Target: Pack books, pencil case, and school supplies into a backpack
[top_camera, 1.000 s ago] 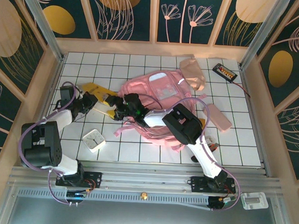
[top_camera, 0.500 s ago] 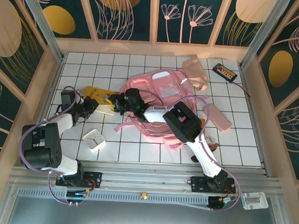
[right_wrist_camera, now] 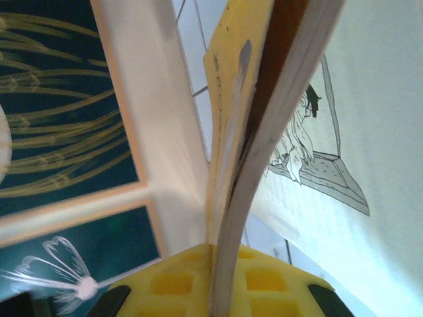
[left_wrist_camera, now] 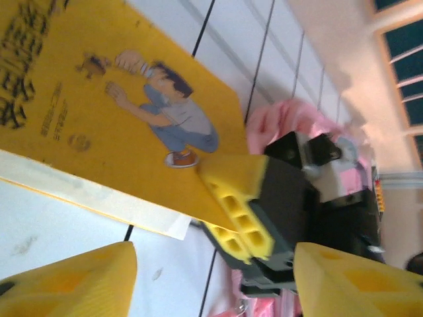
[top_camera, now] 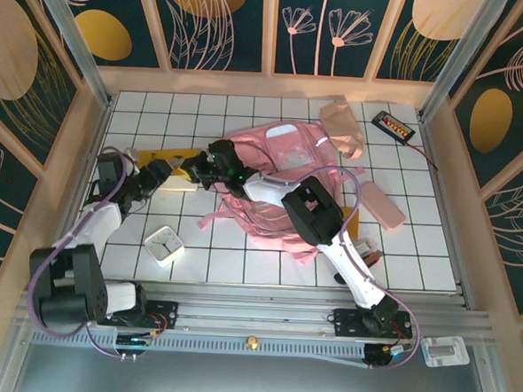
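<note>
The books' yellow booklet point(left_wrist_camera: 112, 112), with a cartoon boy on its cover, is held up over the white tiles left of the backpack point(top_camera: 285, 175), a large pink bag in mid-table. My right gripper point(top_camera: 197, 168) is shut on the booklet's near corner point(right_wrist_camera: 241, 132), and its pages fan out from between the yellow pads point(left_wrist_camera: 238, 205). My left gripper point(left_wrist_camera: 211, 290) stands open just short of that corner, its fingers point(left_wrist_camera: 66, 284) wide apart with nothing between them; from above the left gripper point(top_camera: 160, 176) sits beside the booklet point(top_camera: 170, 161). The oblong pink pencil case point(top_camera: 381, 205) lies right of the backpack. A small clear-wrapped pack point(top_camera: 370, 253) lies near the right arm.
A white square clock point(top_camera: 163, 244) sits at the front left. A beige crumpled item point(top_camera: 341, 125) and a black device with orange buttons point(top_camera: 394, 126) lie at the back right. Wooden walls point(top_camera: 87, 141) enclose the table on three sides.
My right gripper reached left over the backpack and closed on the booklet's corner. My left gripper let go of the booklet and now stands open.
</note>
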Motion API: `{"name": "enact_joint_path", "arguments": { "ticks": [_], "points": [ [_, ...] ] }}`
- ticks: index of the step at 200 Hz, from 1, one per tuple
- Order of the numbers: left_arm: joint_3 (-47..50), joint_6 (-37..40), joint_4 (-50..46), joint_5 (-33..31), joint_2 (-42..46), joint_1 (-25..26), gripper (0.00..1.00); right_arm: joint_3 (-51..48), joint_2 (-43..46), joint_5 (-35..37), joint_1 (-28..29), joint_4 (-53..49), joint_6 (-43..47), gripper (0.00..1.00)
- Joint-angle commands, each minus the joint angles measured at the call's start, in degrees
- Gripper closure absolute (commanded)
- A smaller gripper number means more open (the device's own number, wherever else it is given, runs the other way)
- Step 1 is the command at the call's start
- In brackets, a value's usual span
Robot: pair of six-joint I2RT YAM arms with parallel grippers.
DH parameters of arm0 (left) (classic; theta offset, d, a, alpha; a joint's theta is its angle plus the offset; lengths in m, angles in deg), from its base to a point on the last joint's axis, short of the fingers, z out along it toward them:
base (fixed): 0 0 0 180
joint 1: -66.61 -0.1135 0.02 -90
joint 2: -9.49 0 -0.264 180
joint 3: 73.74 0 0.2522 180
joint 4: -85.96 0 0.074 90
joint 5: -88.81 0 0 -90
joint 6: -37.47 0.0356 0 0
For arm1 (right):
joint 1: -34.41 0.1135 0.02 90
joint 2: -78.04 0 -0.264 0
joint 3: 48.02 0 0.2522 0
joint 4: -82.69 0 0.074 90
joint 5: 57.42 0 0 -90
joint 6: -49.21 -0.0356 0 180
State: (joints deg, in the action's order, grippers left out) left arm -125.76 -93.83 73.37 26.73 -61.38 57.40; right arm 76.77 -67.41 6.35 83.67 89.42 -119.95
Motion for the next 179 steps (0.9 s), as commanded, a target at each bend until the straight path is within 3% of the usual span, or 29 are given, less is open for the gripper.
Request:
{"name": "enact_joint_path", "arguments": {
  "ticks": [1,25,51,82,108,141,161,179],
  "points": [
    [-5.72,6.51,-7.3,-7.62,6.4,-0.89,0.25,9.77,0.78,-3.27,-0.21,-13.81,18.14,1.0],
    [-8.42,9.51,-10.19,-11.51,11.08,-0.87,0.11,14.1,3.86,-1.8,0.02,-23.02,30.76,1.0],
    [-9.29,10.35,-10.19,-12.41,14.83,-0.88,0.02,13.69,8.55,-5.39,0.24,-25.81,42.13,1.0],
    [-9.04,12.0,-8.19,-11.17,17.81,-0.89,0.01,11.21,16.43,-0.1,2.38,-35.98,59.53,1.0],
    [-8.05,15.86,-5.59,-6.26,18.96,-0.94,0.01,0.45,27.12,9.26,4.85,-39.19,73.79,1.0],
    [-4.98,21.11,0.57,-0.37,22.46,-0.89,0.01,-23.14,45.21,16.87,6.36,-29.98,88.64,1.0],
    [-2.9,23.15,5.85,8.18,23.23,-0.89,0.01,-34.33,55.46,18.82,6.38,-24.72,95.41,1.0],
    [0.57,23.14,13.92,17.19,23.58,-0.81,0.05,-36.14,60.9,19.65,5.43,-28.64,98.68,1.0]
  ]
}}
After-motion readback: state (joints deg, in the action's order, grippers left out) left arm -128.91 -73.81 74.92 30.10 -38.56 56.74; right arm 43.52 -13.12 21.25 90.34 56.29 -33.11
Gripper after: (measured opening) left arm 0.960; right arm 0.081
